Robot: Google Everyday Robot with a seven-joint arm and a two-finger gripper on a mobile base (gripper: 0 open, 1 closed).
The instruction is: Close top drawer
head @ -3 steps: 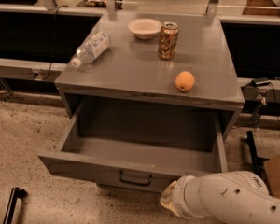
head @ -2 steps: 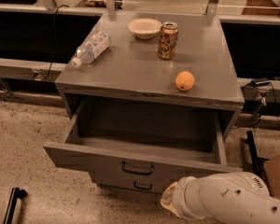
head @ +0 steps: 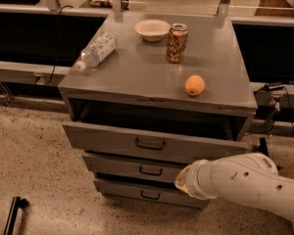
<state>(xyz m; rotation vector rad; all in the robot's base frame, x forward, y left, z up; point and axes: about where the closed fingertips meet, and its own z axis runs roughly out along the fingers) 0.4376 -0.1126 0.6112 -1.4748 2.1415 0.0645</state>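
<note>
The top drawer is the uppermost grey metal drawer of the cabinet, with a small dark bail handle at its centre. It stands out a short way from the cabinet, with a dark gap above its front. My white arm reaches in from the lower right. Its rounded end lies in front of the middle drawer, below and right of the top drawer's handle. My gripper itself shows in the camera view; it is at the arm's rounded end.
On the cabinet top are a plastic bottle lying on its side, a white bowl, a drink can and an orange. The bottom drawer is below. There is speckled floor to the left and a dark object at the lower left.
The top drawer has slid from wide open to nearly shut. It no longer hides them, so the two lower drawers now show. My arm remains at the lower right.
</note>
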